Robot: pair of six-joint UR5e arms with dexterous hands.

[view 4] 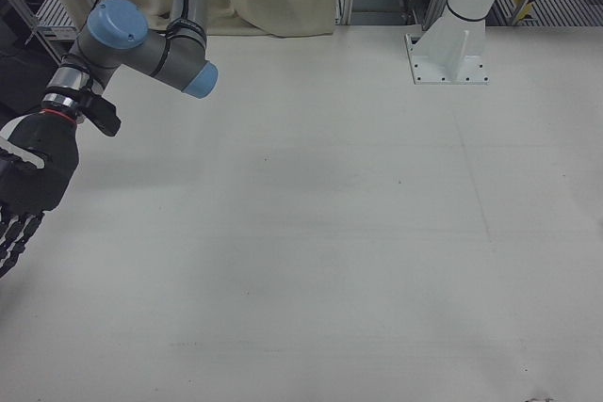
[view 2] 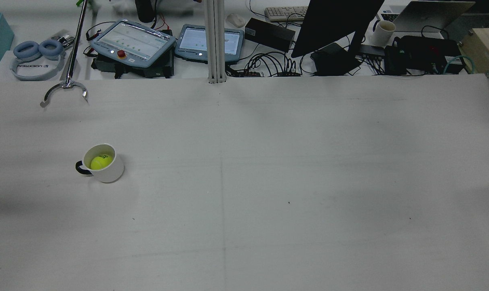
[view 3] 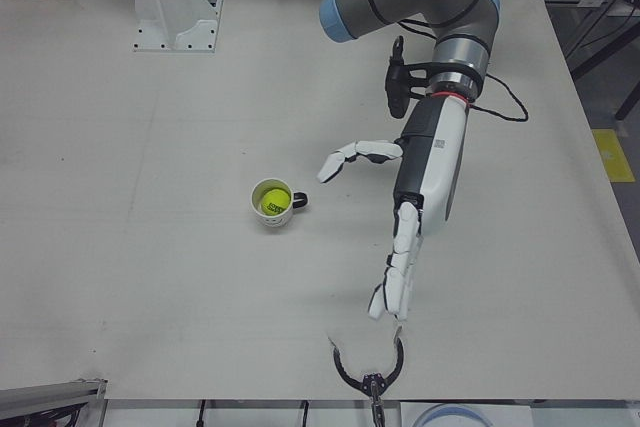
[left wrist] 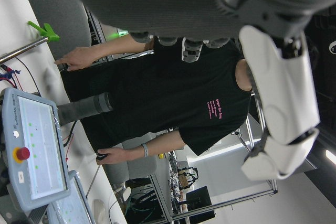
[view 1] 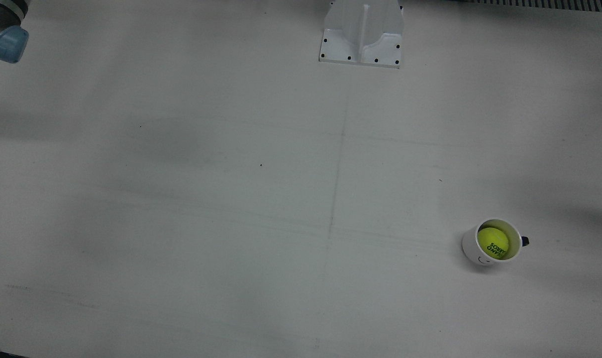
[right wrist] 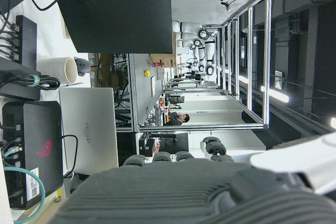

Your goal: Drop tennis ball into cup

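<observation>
A yellow-green tennis ball (view 1: 493, 243) lies inside a white cup (view 1: 472, 247) with a dark handle, upright on the table. The ball (view 2: 100, 162) and the cup (view 2: 109, 171) also show in the rear view at the left, and the ball (view 3: 272, 198) in the cup (view 3: 271, 214) in the left-front view. My left hand (view 3: 412, 209) is open and empty, fingers spread, raised above the table beside the cup, apart from it. My right hand (view 4: 26, 191) is open and empty at the left edge of the right-front view, far from the cup.
A white pedestal base (view 1: 361, 37) stands at the table's far side. A metal grabber claw (view 2: 64, 89) on a rod rests at the operators' edge, also seen in the left-front view (view 3: 368, 372). Tablets, cables and a monitor lie beyond that edge.
</observation>
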